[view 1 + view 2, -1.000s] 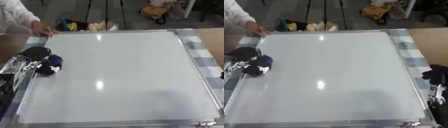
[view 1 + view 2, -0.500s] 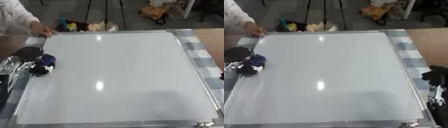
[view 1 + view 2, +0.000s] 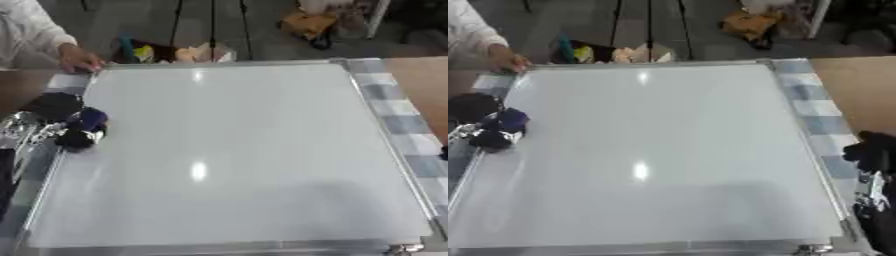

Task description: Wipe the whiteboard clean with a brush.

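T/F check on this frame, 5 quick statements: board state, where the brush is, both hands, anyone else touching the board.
1. The whiteboard shows no visible marks. True; only light glare.
2. The left hand is at the board's left edge with a dark blue brush. True.
3. The brush sits at the board's centre. False; it is near the left edge, in the upper half.
4. The right hand rests on the board surface. False; it is off the right edge, over the checked cloth.
5. Nobody else touches the board. False; a person's hand rests at its far left corner.
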You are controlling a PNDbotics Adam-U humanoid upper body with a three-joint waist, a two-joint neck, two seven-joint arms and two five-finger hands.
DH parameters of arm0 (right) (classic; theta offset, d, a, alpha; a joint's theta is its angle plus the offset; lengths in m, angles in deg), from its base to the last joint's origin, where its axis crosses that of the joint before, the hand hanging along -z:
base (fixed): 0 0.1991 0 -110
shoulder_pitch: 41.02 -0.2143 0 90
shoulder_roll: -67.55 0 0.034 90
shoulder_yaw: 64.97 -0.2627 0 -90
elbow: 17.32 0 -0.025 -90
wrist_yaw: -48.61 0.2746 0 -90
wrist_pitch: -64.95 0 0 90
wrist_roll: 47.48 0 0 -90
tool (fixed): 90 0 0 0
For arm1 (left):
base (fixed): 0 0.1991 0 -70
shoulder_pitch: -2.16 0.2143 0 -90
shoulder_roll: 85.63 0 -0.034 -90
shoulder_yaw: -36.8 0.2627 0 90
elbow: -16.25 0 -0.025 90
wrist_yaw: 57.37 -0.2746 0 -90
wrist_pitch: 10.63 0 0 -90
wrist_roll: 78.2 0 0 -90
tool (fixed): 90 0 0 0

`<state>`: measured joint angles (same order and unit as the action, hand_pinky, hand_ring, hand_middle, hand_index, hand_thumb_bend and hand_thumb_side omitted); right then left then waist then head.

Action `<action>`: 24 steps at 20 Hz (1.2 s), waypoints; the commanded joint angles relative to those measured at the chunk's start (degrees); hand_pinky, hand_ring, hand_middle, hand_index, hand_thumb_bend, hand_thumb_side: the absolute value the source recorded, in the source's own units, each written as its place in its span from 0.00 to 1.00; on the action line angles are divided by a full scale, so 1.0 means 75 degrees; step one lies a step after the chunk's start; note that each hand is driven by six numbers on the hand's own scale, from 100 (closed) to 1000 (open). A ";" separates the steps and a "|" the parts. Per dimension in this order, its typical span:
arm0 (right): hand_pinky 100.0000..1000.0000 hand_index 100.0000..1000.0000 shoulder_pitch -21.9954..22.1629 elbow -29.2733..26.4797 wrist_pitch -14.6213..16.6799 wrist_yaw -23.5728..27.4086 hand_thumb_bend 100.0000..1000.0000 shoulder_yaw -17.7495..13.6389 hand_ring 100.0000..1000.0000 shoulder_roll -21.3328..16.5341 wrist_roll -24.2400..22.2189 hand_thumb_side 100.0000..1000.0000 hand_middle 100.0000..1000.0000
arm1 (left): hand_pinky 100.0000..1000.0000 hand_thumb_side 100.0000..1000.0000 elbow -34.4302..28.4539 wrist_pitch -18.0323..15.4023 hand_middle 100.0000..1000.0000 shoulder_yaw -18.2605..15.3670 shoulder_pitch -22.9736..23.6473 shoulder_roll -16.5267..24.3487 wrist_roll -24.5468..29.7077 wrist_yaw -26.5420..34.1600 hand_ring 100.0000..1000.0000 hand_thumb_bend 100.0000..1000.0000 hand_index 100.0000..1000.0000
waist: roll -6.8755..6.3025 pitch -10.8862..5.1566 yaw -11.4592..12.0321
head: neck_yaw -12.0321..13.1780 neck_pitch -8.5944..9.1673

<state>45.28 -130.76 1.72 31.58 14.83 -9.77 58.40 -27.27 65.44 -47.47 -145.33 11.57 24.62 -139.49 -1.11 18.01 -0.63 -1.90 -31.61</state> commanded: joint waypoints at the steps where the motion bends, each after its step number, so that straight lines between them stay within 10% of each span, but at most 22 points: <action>1: 0.41 0.64 -0.0041 -0.0154 0.0012 -0.0002 0.00 -0.0010 0.47 -0.0076 -0.0021 0.62 0.36 | 0.49 0.66 0.0412 -0.0168 0.22 0.0219 0.0181 0.0057 0.0270 -0.0101 0.48 0.00 0.39 | 0.0037 -0.0027 0.0002 | 0.0015 0.0092; 24: 0.41 0.64 -0.0035 -0.0154 -0.0001 0.0053 0.00 -0.0007 0.47 -0.0070 -0.0047 0.62 0.36 | 0.49 0.72 -0.0594 -0.1463 0.26 0.1374 0.0183 -0.0435 0.0978 0.0068 0.49 0.00 0.41 | 0.0021 -0.0059 -0.0060 | 0.0124 0.0078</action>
<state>45.28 -130.76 1.68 31.63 14.84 -9.77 58.18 -32.50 55.57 -40.01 -145.90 11.65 31.15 -138.95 -1.27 17.80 -0.74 -1.09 -31.58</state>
